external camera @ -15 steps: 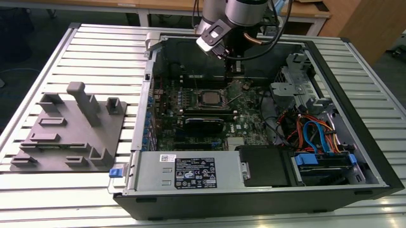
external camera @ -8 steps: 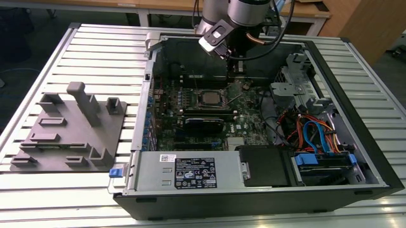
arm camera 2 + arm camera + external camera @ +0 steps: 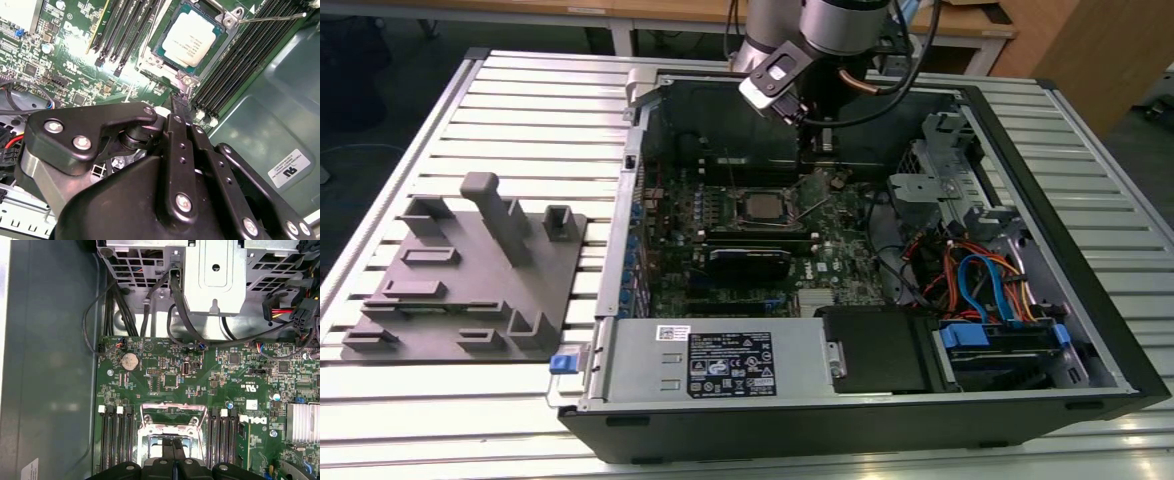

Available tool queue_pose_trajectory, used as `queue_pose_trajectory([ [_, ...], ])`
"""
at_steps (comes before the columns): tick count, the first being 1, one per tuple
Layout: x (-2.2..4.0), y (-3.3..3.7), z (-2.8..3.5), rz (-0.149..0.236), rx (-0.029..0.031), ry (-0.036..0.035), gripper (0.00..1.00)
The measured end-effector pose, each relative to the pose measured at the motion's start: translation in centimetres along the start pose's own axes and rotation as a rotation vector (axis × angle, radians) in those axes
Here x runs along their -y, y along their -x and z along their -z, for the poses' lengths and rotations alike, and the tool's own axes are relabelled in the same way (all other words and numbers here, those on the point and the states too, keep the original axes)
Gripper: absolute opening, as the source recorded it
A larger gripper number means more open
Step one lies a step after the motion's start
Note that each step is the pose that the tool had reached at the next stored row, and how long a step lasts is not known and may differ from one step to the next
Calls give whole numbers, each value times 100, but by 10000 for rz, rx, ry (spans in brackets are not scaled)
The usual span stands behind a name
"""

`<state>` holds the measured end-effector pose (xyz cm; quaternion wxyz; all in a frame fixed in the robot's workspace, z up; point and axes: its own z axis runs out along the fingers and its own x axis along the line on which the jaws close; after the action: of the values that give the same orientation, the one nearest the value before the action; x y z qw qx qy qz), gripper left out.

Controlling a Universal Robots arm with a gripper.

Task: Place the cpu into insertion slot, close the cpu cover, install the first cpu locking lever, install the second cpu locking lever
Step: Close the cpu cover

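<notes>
The cpu (image 3: 192,39), a square chip with a dull silver top, lies in the insertion slot (image 3: 150,64) on the green board. The silvery cpu cover (image 3: 227,22) frames it and looks laid down around it. A thin wire locking lever (image 3: 270,19) sticks out sideways from one socket corner. My gripper (image 3: 178,97) hovers just off the opposite corner screw, its thin black fingers pressed together with nothing between them. In the exterior view the gripper (image 3: 811,160) hangs inside the case behind the socket (image 3: 761,207). The first wrist view shows the fingertips (image 3: 173,444) over the socket frame.
Black memory slots (image 3: 125,30) flank the socket on both sides. A metal drive cage (image 3: 215,275) and black cables (image 3: 175,305) lie beyond the board. The case walls (image 3: 1067,200) close in around. A grey fixture plate (image 3: 467,270) sits on the slatted table at the exterior view's left.
</notes>
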<state>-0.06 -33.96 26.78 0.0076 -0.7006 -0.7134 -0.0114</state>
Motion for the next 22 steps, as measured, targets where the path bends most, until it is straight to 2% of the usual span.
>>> queue_pose_trajectory([
  [11,-26,0,0,2,0,0,10],
  [22,-110,2,-1,1,-1,0,10],
])
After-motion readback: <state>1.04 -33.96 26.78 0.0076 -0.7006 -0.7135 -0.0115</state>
